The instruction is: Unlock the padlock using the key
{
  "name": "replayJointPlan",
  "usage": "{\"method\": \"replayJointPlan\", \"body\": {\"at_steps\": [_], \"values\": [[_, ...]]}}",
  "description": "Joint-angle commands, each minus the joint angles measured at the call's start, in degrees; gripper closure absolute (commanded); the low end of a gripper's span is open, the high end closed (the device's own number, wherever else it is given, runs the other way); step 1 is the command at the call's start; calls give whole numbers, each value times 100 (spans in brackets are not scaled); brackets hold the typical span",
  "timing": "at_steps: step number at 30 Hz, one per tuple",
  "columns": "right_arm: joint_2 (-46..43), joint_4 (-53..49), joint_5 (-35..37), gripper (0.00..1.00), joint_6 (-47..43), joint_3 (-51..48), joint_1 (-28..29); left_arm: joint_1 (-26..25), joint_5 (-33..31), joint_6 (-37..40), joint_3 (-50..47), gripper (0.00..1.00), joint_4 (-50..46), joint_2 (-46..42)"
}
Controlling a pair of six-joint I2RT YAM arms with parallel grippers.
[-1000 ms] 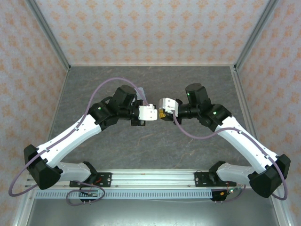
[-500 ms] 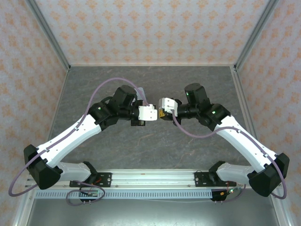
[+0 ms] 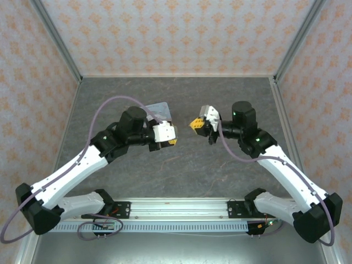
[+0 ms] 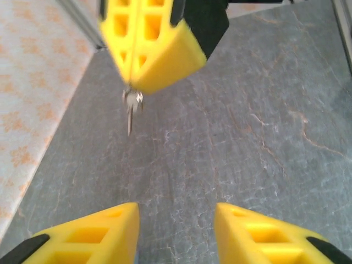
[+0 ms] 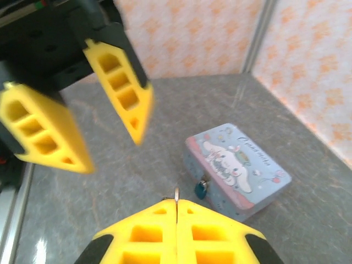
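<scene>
My right gripper point(image 5: 176, 204) is shut on the key point(image 5: 176, 193), a thin metal sliver that sticks up between its yellow fingertips. Seen from the left wrist, the key point(image 4: 131, 107) hangs below the right gripper point(image 4: 146, 87). The small dark teal padlock point(image 5: 201, 190) hangs on the front of the pale blue cartoon tin point(image 5: 242, 165), just beyond and right of the right fingertips. My left gripper point(image 4: 176, 212) is open with bare table between its fingers. In the top view the left gripper point(image 3: 172, 141) and right gripper point(image 3: 194, 124) face each other a short gap apart.
The tin point(image 3: 158, 109) lies on the grey stone-patterned table point(image 3: 181, 159), partly behind the left wrist. Patterned walls with metal corner posts point(image 3: 297, 44) enclose the back and sides. A rail point(image 3: 176, 209) runs along the near edge.
The grippers were nearly touching at the table's middle; they have drawn apart. The left gripper has opened and moved back left. The right stays shut on the key. The tin has come into view.
</scene>
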Motion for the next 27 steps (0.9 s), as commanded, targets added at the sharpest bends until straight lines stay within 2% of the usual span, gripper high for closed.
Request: {"method": "replayJointPlan", "body": {"at_steps": [1, 5, 8, 11, 16, 21, 27], "values": [[-162, 2023, -281, 100, 1715, -388, -267, 305, -146, -1909, -571, 48, 1737, -418], [-143, 3581, 111, 100, 3340, -769, -462, 650, -528, -4086, -1085, 39, 3200, -628], [-73, 4674, 616, 100, 4636, -972, -474, 699, -971, -5494, -999, 26, 3568, -566], [145, 5569, 1248, 100, 5873, -1146, -475, 736, -1167, -6594, -716, 24, 3659, -321], [733, 7306, 2014, 100, 7758, -1503, -466, 821, -644, -8341, -407, 25, 4512, 272], [861, 7352, 2121, 100, 7911, -1451, -205, 809, -66, -9719, -68, 27, 5373, 985], [998, 7299, 2282, 100, 7939, -1426, 109, 616, -39, -10078, 121, 28, 5582, 1330]]}}
